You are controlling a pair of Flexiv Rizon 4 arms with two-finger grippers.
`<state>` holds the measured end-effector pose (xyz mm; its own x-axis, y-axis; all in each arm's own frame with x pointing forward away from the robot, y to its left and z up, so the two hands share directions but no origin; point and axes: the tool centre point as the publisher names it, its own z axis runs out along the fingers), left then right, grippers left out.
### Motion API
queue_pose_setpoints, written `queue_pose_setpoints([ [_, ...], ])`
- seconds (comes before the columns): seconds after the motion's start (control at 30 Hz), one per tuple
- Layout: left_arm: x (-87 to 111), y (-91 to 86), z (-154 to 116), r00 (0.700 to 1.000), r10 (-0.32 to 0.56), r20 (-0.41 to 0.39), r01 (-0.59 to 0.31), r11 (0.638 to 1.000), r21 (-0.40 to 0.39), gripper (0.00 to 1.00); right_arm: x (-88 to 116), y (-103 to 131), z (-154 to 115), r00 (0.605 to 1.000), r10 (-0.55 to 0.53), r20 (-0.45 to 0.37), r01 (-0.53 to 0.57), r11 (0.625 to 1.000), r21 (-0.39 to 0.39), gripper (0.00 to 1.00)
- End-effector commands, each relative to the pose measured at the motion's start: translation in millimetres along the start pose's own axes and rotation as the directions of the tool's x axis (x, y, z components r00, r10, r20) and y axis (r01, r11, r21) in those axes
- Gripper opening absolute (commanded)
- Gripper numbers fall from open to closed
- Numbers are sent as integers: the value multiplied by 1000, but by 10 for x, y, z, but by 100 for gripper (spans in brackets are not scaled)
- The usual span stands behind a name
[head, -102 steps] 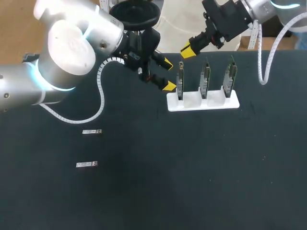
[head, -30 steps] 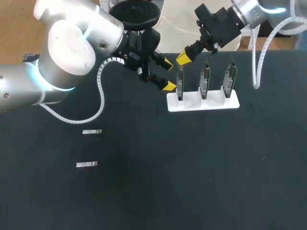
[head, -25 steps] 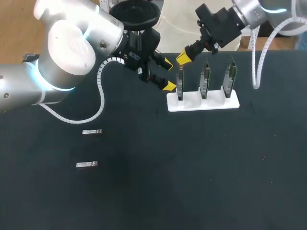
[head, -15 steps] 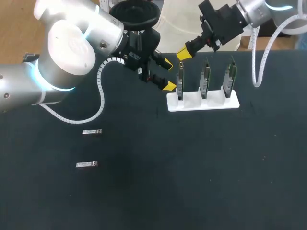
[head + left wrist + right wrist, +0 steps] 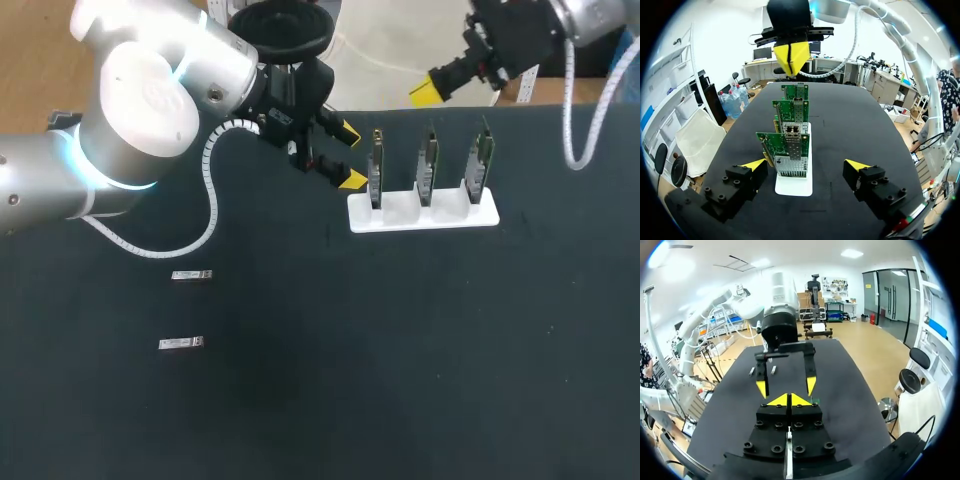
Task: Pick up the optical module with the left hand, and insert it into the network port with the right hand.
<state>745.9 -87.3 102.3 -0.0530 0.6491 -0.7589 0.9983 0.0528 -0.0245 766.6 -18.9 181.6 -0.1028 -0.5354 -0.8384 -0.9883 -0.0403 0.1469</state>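
Head view: left gripper (image 5: 350, 156), fingers apart and empty, hangs upper centre, one tip just beside the nearest network card (image 5: 377, 168). Swing away carelessly and it clips that board. Upper optical module (image 5: 191, 275) and lower optical module (image 5: 181, 343) lie centre left, well apart from it. Left wrist view: network port (image 5: 792, 145) faces the open fingers, too small to judge. Right wrist view: right gripper (image 5: 789, 400) pinched together, holding nothing.

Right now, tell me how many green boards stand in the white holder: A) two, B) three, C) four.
B: three green boards stand upright in a row in the white holder, seen in the head view.
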Motion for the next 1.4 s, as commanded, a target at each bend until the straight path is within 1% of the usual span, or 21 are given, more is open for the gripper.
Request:
queue_pose_setpoints([
  [0.03,-13,13,2,1000,-3,-7,3,1000,2,100,93,26,-154,1000,-9,-12,9,1000,-15,0],
  [0.17,-13,13,2,1000,-3,-7,3,1000,2,100,204,4,-266,1000,-7,-27,6,1000,-24,0],
  [0.4,-13,13,2,1000,-3,-7,3,1000,2,100,328,-21,-394,999,2,-52,-3,1000,-31,0],
  [0.43,-13,13,2,1000,-3,-7,3,1000,2,100,372,-34,-420,998,6,-57,-8,999,-39,0],
  [0.53,-13,13,2,1000,-3,-7,3,1000,2,100,430,-49,-448,999,15,-52,-17,999,-50,0],
  [0.8,-13,13,2,1000,-3,-7,3,1000,2,100,507,-33,-418,998,19,-62,-22,998,-57,0],
  [1.27,-13,13,2,1000,-3,-7,3,1000,2,100,556,-12,-360,998,13,-66,-17,998,-59,0],
  [1.3,-13,13,2,1000,-3,-7,3,1000,2,100,554,1,-349,997,10,-83,-16,998,-62,8],
  [1.33,-13,13,2,1000,-3,-7,3,1000,2,100,552,10,-338,996,2,-87,-7,998,-64,100],
  [1.4,-13,13,2,1000,-3,-7,3,1000,2,100,552,10,-338,996,2,-87,-7,998,-64,100],
])
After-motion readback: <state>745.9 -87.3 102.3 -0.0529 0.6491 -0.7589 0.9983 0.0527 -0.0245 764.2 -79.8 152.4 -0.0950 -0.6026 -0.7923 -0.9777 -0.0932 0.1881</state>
